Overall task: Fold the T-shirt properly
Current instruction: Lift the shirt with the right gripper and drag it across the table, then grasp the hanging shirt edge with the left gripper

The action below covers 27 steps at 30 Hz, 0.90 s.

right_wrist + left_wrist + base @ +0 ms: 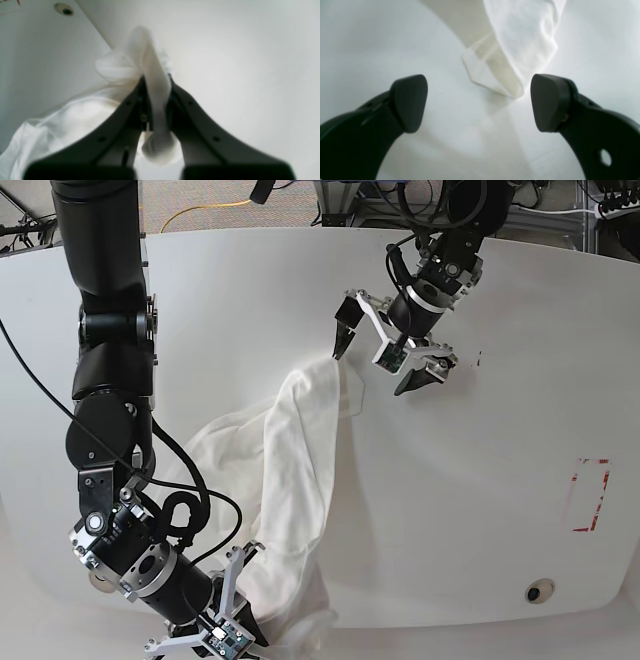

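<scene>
The white T-shirt (290, 480) lies bunched in a long band across the white table (500, 430), from the near left edge up toward the middle. My left gripper (377, 365) hovers open just beyond the shirt's far end. In the left wrist view a hemmed corner of the T-shirt (520, 37) hangs ahead of the open left gripper (480, 102), nearer its right fingertip (550, 102) and touching neither. My right gripper (245, 625) sits at the near end; the right wrist view shows the right gripper (155, 80) shut on a fold of the T-shirt (156, 100).
A red rectangle outline (588, 495) is marked on the table at the right. A small round hole (540, 591) sits near the front right edge. Cables and frame parts run behind the table's far edge (250, 230).
</scene>
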{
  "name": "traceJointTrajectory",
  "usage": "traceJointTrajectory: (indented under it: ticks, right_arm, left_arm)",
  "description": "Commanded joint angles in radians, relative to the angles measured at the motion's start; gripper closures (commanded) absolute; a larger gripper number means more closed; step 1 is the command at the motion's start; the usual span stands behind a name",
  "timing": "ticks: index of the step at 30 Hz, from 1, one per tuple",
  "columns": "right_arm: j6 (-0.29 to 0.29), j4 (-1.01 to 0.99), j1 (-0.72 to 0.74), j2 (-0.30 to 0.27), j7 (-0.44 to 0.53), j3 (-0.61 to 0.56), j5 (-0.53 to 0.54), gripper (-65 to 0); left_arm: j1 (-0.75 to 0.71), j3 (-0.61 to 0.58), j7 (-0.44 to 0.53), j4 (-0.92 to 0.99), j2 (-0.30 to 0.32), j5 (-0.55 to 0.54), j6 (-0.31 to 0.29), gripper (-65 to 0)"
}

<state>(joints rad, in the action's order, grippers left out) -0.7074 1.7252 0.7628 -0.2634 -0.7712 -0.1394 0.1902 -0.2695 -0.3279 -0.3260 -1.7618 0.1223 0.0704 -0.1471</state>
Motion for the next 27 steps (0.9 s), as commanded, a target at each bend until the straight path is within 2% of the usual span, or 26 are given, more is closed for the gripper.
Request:
traceJointTrajectory:
  ticks: [1,5,11,15,21,24,27]
  right_arm:
    - [0.009,0.014,0.040,-0.007,0.028,0.005,0.013,0.0]
    - [0.009,0.014,0.044,-0.020,0.028,0.005,0.013,0.0]
    - [0.009,0.012,0.047,-0.033,0.028,0.005,0.013,0.0]
    - [0.009,0.012,0.047,-0.035,0.028,0.007,0.013,0.0]
    - [0.009,-0.014,0.050,-0.060,0.028,0.007,0.013,0.0]
    - [0.009,-0.021,0.059,-0.061,0.026,0.045,0.013,0.0]
    - [0.009,-0.041,0.067,-0.061,-0.011,0.099,0.015,0.0]
  left_arm:
    - [0.011,-0.012,0.018,0.015,-0.019,-0.005,0.004,-62.4]
    - [0.023,-0.027,0.018,0.059,-0.049,-0.005,-0.001,-62.5]
    - [0.074,-0.092,0.018,0.122,-0.065,-0.005,-0.078,-62.5]
    - [0.115,-0.095,0.018,0.185,-0.109,-0.004,-0.079,-62.5]
    - [0.178,-0.099,0.018,0.307,-0.143,-0.004,-0.079,-60.8]
    - [0.201,-0.099,0.018,0.340,-0.141,-0.002,-0.081,-51.7]
    - [0.226,-0.096,0.018,0.360,-0.141,-0.002,-0.079,-31.8]
